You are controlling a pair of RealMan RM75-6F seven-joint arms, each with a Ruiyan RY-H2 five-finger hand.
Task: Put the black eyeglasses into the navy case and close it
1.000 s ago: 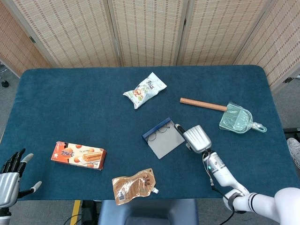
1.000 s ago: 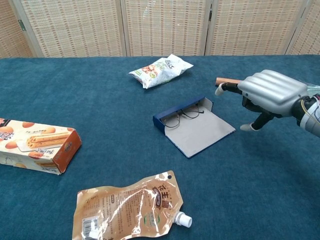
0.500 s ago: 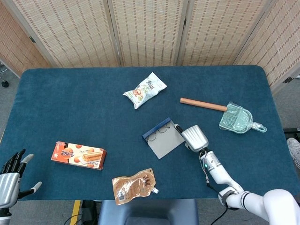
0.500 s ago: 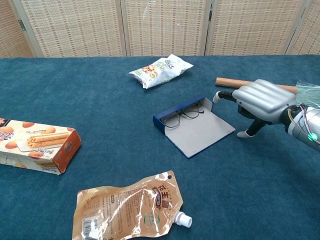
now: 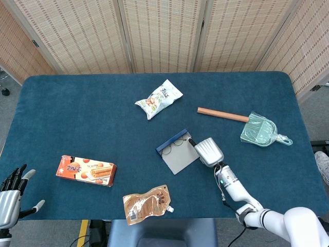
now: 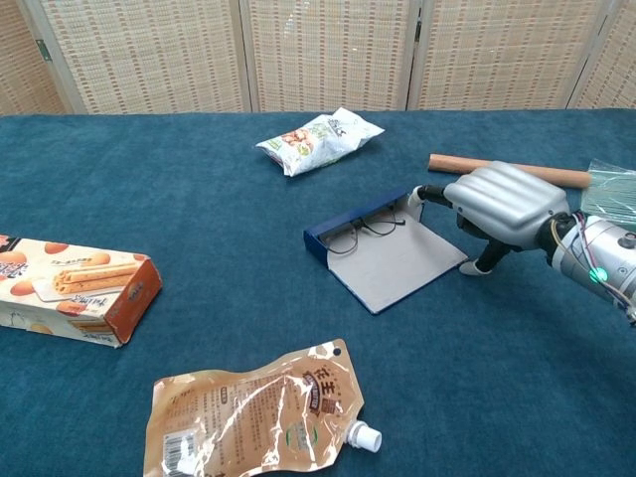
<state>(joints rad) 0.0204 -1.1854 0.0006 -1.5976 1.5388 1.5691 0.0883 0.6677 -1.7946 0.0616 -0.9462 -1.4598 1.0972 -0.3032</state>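
Observation:
The navy case lies open mid-table, its grey lid flat on the cloth toward me. The black eyeglasses rest inside the navy tray. My right hand is down at the case's right end with fingers apart and holds nothing; one fingertip reaches the tray's end and the thumb sits by the lid's right corner. My left hand stays at the near left edge, fingers spread and empty, seen only in the head view.
An orange biscuit box lies at the left. A brown spouted pouch is near the front edge. A snack bag lies behind the case. A wooden-handled brush sits to the right.
My right hand has slid left and down toward the case, from clear of the lid to its right edge. Case, glasses and left hand have not moved.

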